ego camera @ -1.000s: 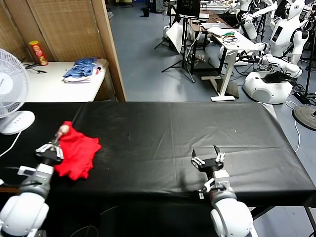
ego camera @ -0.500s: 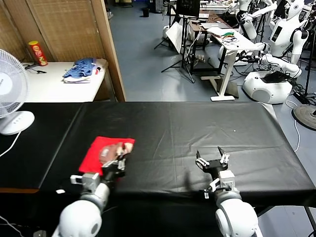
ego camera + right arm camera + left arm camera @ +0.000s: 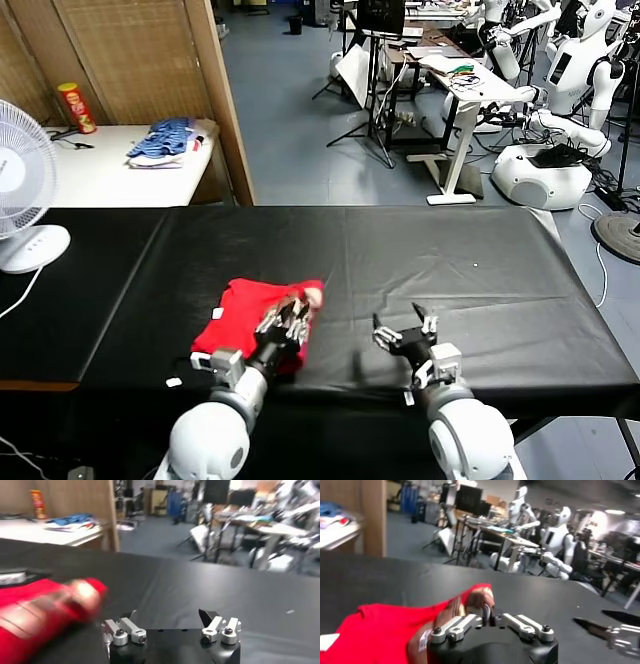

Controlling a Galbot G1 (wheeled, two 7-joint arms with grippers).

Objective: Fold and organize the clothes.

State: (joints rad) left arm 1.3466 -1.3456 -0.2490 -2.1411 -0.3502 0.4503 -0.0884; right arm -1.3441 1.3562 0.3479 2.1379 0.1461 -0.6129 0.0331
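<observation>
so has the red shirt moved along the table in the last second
Yes. The red T-shirt, with the left gripper, has slid from near the white fan toward the black table's middle.

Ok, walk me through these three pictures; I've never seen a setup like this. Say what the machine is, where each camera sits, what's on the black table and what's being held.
This is a two-armed robot. The wide picture comes from a camera on its head, looking down at a black table. The other two come from cameras on its wrists, so each shows that arm's own claw up close. A red T-shirt lies bunched on the table. The left gripper is at the shirt's edge, with cloth around its fingers; whether it grips is unclear. The right gripper hovers beside it, open and empty. A fan stands at the far left.
</observation>
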